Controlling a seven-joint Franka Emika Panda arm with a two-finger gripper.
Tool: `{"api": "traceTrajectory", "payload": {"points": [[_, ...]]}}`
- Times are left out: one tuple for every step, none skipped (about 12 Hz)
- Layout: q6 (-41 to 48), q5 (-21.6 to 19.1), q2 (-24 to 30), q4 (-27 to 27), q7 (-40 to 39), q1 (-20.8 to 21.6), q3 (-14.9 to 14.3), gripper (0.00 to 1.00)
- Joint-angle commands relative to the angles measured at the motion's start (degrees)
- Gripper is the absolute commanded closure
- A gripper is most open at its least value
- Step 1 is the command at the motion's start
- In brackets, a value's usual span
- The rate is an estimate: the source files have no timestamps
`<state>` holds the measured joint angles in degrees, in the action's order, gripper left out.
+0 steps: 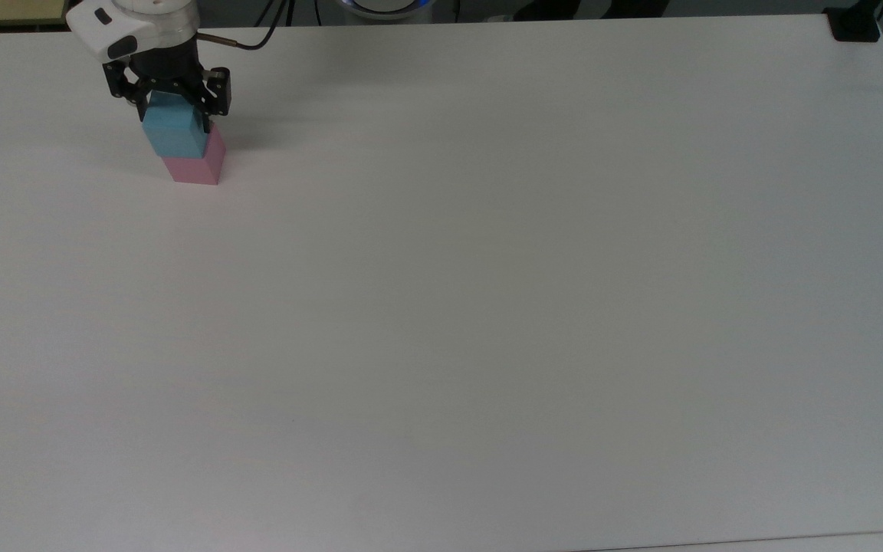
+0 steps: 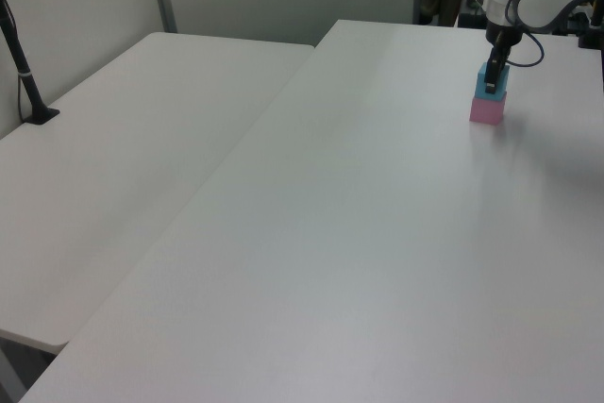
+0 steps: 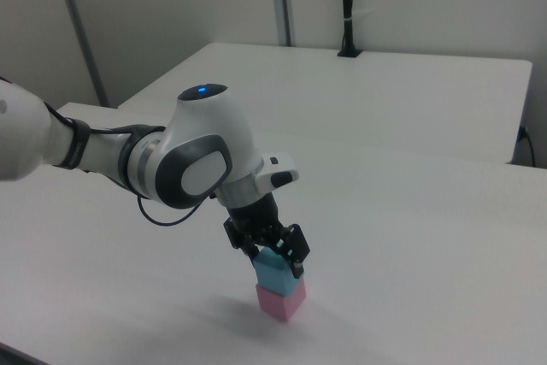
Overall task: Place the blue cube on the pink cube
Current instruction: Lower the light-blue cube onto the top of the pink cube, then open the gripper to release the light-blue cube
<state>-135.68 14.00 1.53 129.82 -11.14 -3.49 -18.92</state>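
The gripper [image 1: 175,107] is letting go of the blue cube [image 1: 172,136], its fingers at 2 opposite side faces; it sits on the pink cube [image 1: 198,165], near the table's [image 1: 487,268] far corner. Probably light, stiff, matte, easy to grip.
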Motion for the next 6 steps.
{"api": "traceTrajectory", "payload": {"points": [[1.0, 1.1, 0.8, 0.5, -0.8, 0.3, -0.7, 0.00], [1.5, 0.9, 1.5, 0.0, -0.1, 0.6, -0.7, 0.00], [4.2, 0.3, 2.1, -2.1, 0.2, 1.1, -0.6, 0.00], [9.3, -0.5, 2.4, -5.3, 0.3, 1.4, -0.4, 0.00], [14.5, -2.9, 2.6, -9.9, 0.5, 1.8, -0.2, 0.00], [19.7, -5.7, 2.5, -14.9, 0.5, 1.9, -0.1, 0.00]]}}
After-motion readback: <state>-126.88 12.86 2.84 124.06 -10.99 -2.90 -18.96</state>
